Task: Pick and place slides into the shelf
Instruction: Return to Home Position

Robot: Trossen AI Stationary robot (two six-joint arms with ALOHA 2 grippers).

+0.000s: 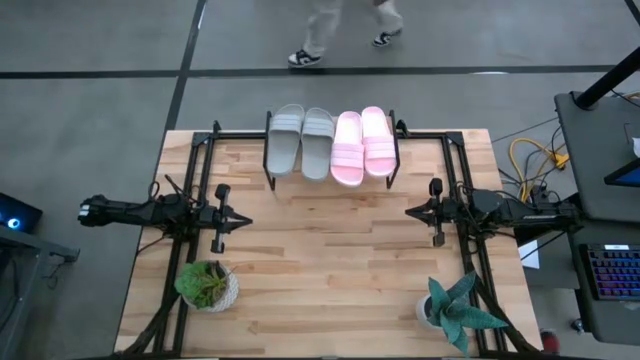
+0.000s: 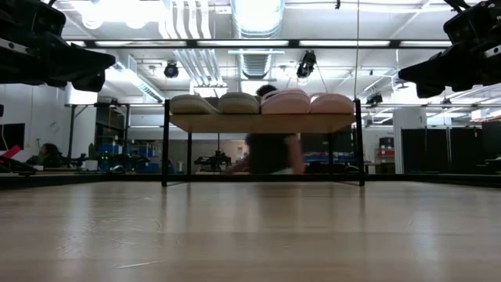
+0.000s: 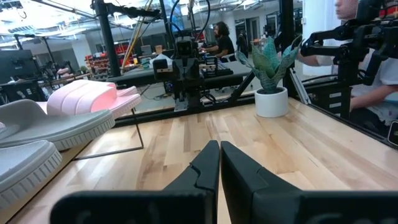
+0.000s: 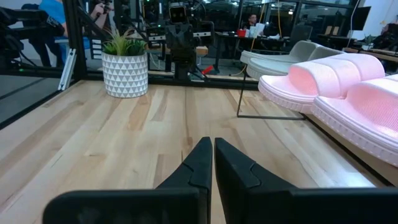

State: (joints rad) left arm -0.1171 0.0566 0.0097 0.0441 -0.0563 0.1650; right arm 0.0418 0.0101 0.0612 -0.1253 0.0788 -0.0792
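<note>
Slides point(image 1: 318, 143): all four lie side by side on the shelf point(image 2: 262, 123), upper centre of the high view, at the table's far edge. Grey pair point(image 1: 285, 145) takes the left half, pink pair point(image 1: 377, 142) the right half, each close against its neighbour. Low view shows four rounded straps in a row on the plank, grey to the left, pink to the right.

Near edge of the table point(image 1: 330, 270): leafy plant point(image 1: 207, 284) in a white patterned pot, lower left; spiky plant point(image 1: 460, 310), lower right.

Mid-table: left gripper point(image 1: 246, 221) left of centre, pointing right, fingers point(image 3: 202, 171) pressed together on nothing. Right gripper point(image 1: 408, 210) right of centre, pointing left, its fingers point(image 4: 196, 165) likewise pressed together, empty. The two face each other, well apart, and both are well apart from the shelf. In the low view the arms sit in the upper corners, clear of the wood.

Far: person point(image 1: 325, 35) on the grey floor beyond the table, only legs and shoes showing, top of the high view. Low view has a blurred figure behind the shelf.
</note>
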